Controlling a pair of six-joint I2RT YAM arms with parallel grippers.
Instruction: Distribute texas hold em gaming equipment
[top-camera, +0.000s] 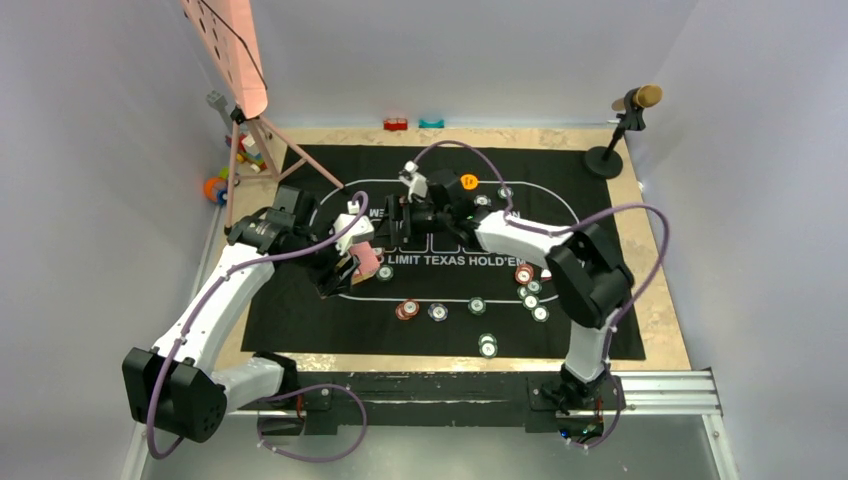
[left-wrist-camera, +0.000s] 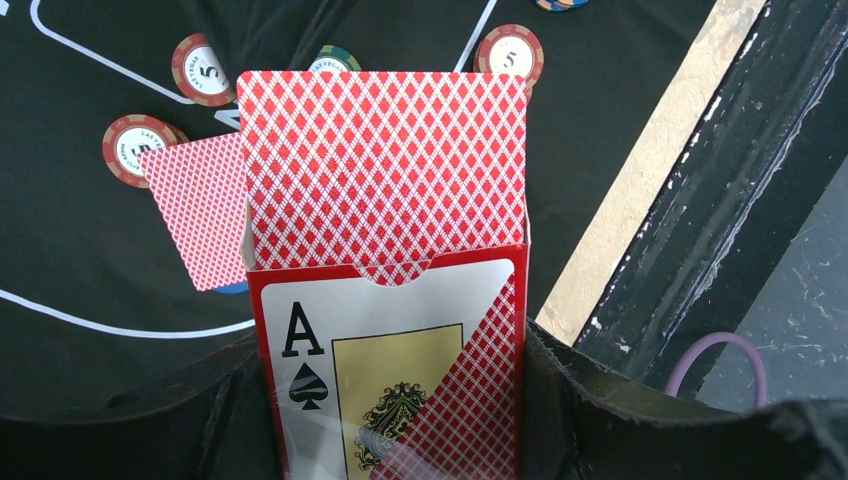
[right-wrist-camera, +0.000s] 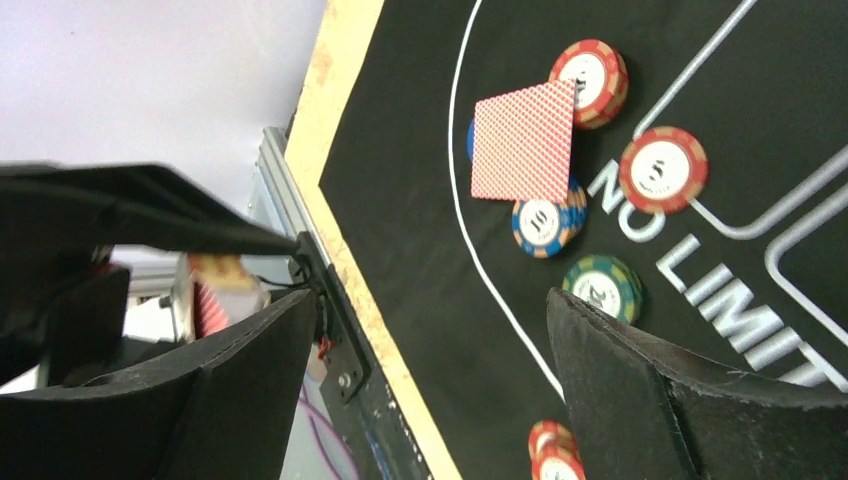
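Glossy card box (left-wrist-camera: 390, 370), diamond-patterned red cards (left-wrist-camera: 385, 165) jutting out, sits pinched in the left gripper (top-camera: 355, 265). Right gripper (right-wrist-camera: 430, 370) gapes empty near a flat card (right-wrist-camera: 523, 142) resting on round chips (right-wrist-camera: 545, 222).

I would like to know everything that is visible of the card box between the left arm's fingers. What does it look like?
The card box looks like thin cardboard, white with a red border. Its front shows an ace of spades and a corner of red diamond pattern. The top is open, with a half-round notch in the front edge. A stack of red-backed cards stands well out of it. The left fingers press on its two sides and hold it over the black mat.
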